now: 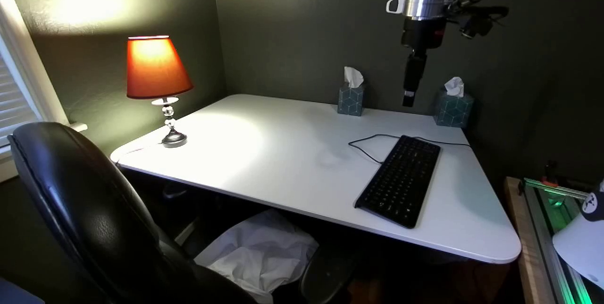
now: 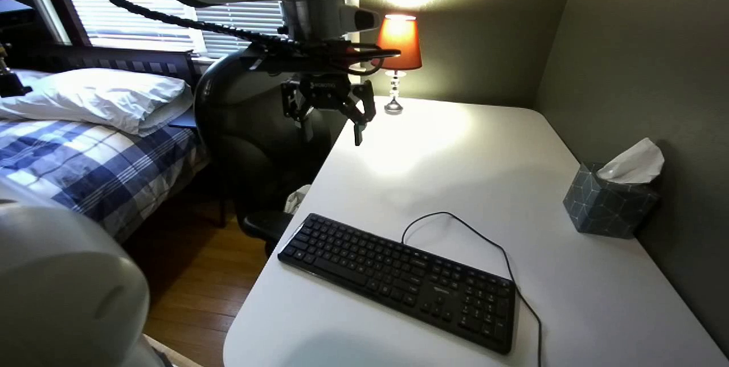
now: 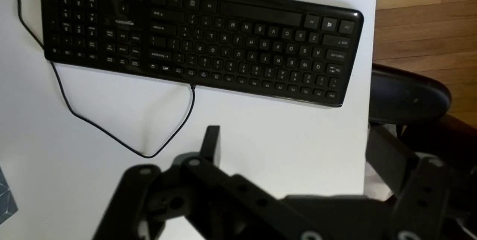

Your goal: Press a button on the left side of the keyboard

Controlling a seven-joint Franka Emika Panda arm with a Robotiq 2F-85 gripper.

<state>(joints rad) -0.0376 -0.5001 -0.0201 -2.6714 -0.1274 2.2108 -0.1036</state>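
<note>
The black keyboard lies flat on the white desk, in both exterior views (image 1: 401,181) (image 2: 393,281). In the wrist view the keyboard (image 3: 208,42) appears upside down. Its left-side keys, such as Tab and Caps Lock (image 3: 335,55), are at the right of that view, close to the desk's edge. My gripper is in the air well above the desk, apart from the keyboard, in both exterior views (image 1: 408,98) (image 2: 333,132). In the wrist view the gripper's fingers (image 3: 294,137) are wide apart with nothing between them, beyond the keyboard's function-key edge.
The keyboard's thin cable (image 3: 108,132) loops over the white desk (image 1: 292,153). Tissue boxes (image 1: 350,101) (image 1: 454,108) stand along the wall. An orange lamp (image 1: 158,68) stands at the far end. A black chair (image 1: 94,209) is beside the desk's edge.
</note>
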